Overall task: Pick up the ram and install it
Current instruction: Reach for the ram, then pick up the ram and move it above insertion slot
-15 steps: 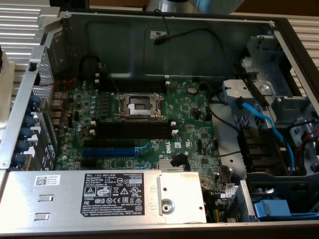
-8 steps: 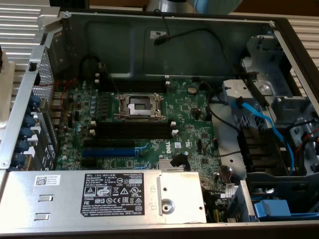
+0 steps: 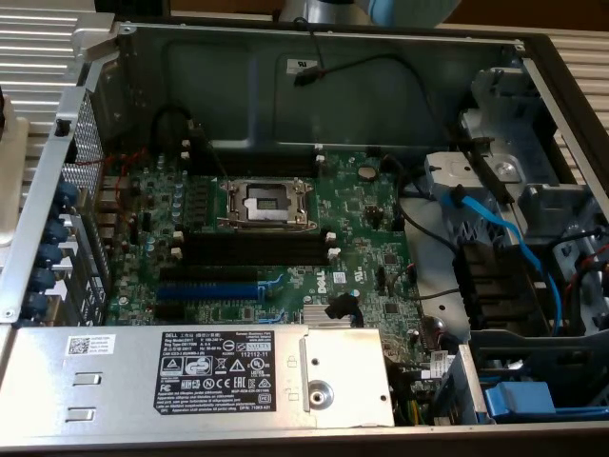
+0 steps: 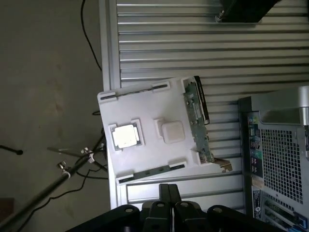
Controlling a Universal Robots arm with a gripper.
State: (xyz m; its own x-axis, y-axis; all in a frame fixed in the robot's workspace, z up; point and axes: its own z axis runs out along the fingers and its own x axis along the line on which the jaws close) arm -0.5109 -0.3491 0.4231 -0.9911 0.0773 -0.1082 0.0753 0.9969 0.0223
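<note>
The ram (image 4: 197, 120), a long thin dark-green stick, lies along one side of a white holder tray (image 4: 145, 108) on the ribbed metal table, outside the computer case. My gripper (image 4: 167, 186) hangs above the tray's edge, away from the ram. Its two dark fingers are pressed together with nothing between them. In the exterior view the open case shows the green motherboard (image 3: 362, 257) with long black memory slots (image 3: 257, 240) with white end clips just below the processor socket (image 3: 265, 202). Those slots hold nothing. A piece of the arm (image 3: 328, 9) shows above the case's back wall.
The tray also carries a silver processor chip (image 4: 126, 136) and a white square block (image 4: 172, 131). A blue slot (image 3: 205, 290), the power supply box (image 3: 200, 376), blue cables (image 3: 495, 224) and drive bays crowd the case. The case's rear panel (image 4: 275, 159) stands beside the tray.
</note>
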